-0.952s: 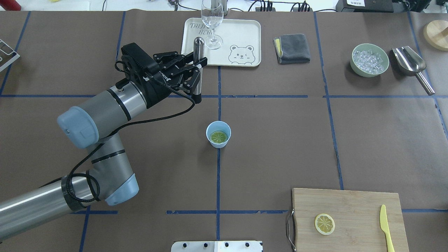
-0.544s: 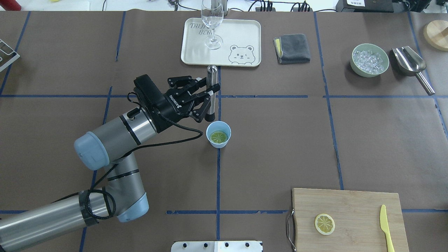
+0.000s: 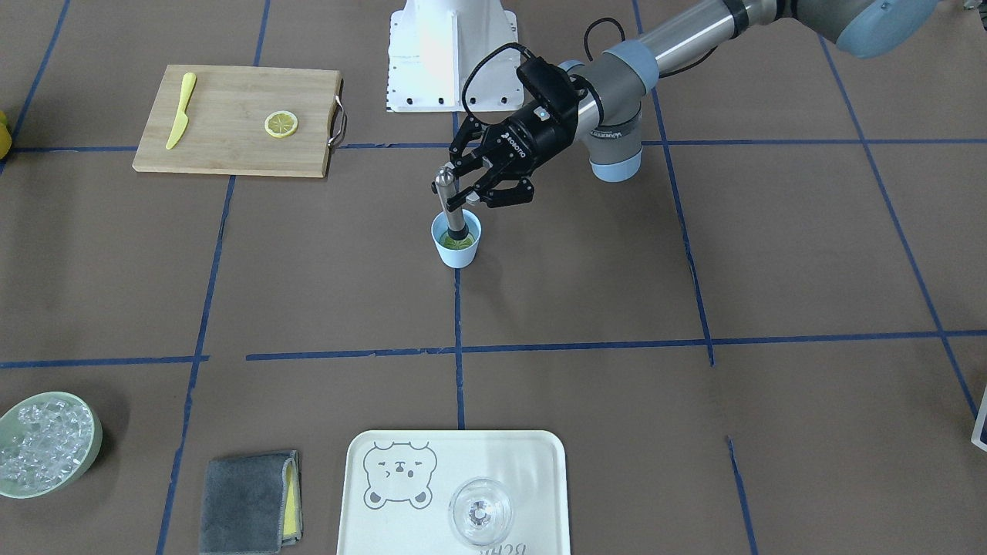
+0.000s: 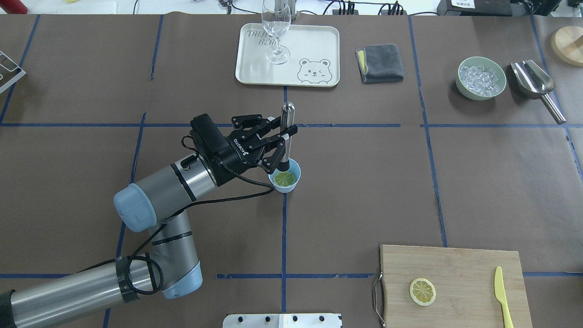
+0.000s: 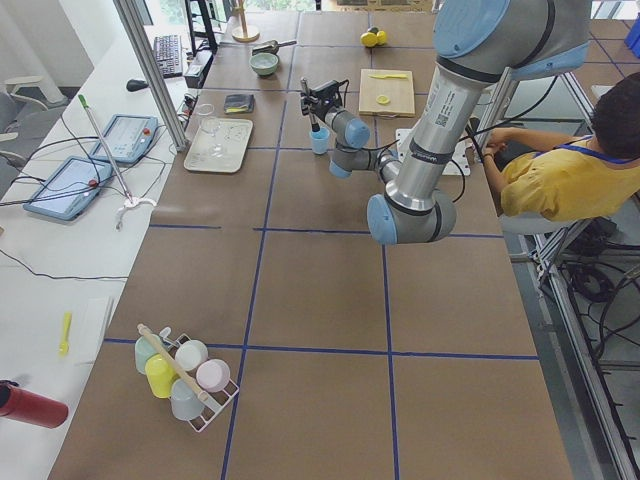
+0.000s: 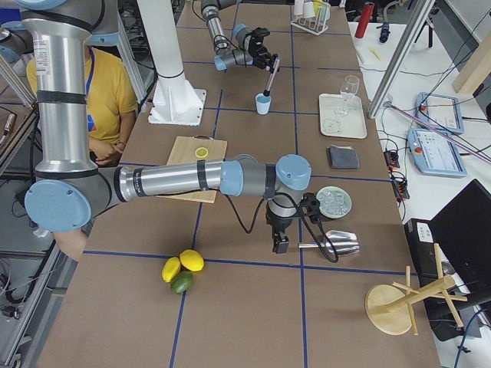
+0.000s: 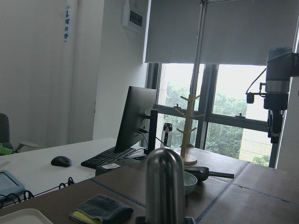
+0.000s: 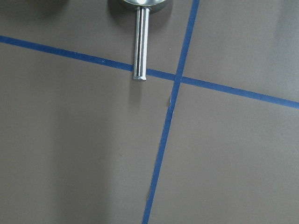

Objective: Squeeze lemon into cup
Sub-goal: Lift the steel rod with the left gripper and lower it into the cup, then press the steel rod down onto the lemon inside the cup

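The light-blue cup (image 4: pixel 295 170) stands at the table's middle, also in the front view (image 3: pixel 456 254). A greenish lemon slice (image 4: pixel 284 179) lies flat inside it. My left gripper (image 4: pixel 284 146) is shut on an upright metal muddler (image 4: pixel 286 127), whose lower end dips into the cup over the slice (image 3: pixel 453 206). I cannot tell whether it touches the slice. A second lemon slice (image 4: pixel 422 291) lies on the cutting board (image 4: pixel 460 269). My right gripper (image 6: pixel 280 244) shows only in the right side view, and it is open.
A yellow knife (image 4: pixel 502 296) lies on the board. A tray (image 4: pixel 319 45) with a glass (image 4: pixel 276 27), a folded cloth (image 4: pixel 380 63), a bowl of ice (image 4: pixel 482 78) and a metal scoop (image 4: pixel 535 84) stand along the far side.
My left gripper has moved right and toward the robot with the muddler, from beside the tray to above the cup, and the muddler's end has come down into the cup.
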### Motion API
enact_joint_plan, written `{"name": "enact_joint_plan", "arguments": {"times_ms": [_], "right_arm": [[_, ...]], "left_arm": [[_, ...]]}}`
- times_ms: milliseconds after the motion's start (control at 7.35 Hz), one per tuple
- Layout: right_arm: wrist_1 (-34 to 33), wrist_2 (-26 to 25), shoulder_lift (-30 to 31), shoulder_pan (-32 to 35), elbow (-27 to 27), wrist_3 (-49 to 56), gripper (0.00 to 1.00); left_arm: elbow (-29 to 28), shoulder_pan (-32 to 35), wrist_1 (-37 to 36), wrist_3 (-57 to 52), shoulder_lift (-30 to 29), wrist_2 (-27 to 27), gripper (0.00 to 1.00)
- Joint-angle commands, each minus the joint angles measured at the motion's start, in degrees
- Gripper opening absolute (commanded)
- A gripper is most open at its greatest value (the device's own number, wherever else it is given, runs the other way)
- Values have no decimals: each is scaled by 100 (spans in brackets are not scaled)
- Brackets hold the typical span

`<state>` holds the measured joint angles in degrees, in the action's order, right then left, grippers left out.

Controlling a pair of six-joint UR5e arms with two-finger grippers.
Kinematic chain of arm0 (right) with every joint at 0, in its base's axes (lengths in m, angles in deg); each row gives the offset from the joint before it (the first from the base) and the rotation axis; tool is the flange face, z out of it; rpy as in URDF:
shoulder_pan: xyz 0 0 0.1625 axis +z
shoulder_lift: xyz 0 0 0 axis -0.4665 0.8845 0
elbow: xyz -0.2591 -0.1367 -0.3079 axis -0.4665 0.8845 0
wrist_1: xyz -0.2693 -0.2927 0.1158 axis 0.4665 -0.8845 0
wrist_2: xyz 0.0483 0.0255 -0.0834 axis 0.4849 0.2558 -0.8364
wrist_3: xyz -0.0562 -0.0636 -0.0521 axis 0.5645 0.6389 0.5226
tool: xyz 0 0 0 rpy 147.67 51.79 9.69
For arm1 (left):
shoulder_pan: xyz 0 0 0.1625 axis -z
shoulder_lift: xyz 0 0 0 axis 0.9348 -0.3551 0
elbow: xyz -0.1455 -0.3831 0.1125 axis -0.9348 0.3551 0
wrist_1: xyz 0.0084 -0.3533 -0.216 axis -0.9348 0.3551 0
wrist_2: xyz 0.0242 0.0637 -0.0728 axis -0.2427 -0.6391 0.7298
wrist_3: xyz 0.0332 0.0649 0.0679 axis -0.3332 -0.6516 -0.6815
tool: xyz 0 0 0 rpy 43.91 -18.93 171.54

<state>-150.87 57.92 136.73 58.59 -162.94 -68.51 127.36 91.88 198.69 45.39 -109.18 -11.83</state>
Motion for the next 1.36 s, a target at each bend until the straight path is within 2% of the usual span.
{"name": "enact_joint_plan", "arguments": {"times_ms": [0, 136, 408, 680, 816, 1088, 1224], "right_arm": [[0, 7, 5, 0, 3, 0, 100], [0, -2, -4, 35, 12, 0, 100], [0, -2, -13, 79, 12, 0, 100], [0, -2, -21, 79, 12, 0, 100], [0, -2, -21, 79, 12, 0, 100], [0, -2, -39, 79, 12, 0, 100], [0, 7, -39, 79, 12, 0, 100]], "left_arm": [[-429, -348, 242, -400, -1, -279, 0], [-554, -543, 401, -508, -1, -543, 0], [-511, -545, 403, -509, -9, -494, 0], [-223, -440, 403, -500, -88, -476, 0], [31, -257, 376, -483, -97, -380, 0], [305, 445, 306, -395, -89, 286, 0], [385, 561, -181, -308, -71, 394, 0]]}}
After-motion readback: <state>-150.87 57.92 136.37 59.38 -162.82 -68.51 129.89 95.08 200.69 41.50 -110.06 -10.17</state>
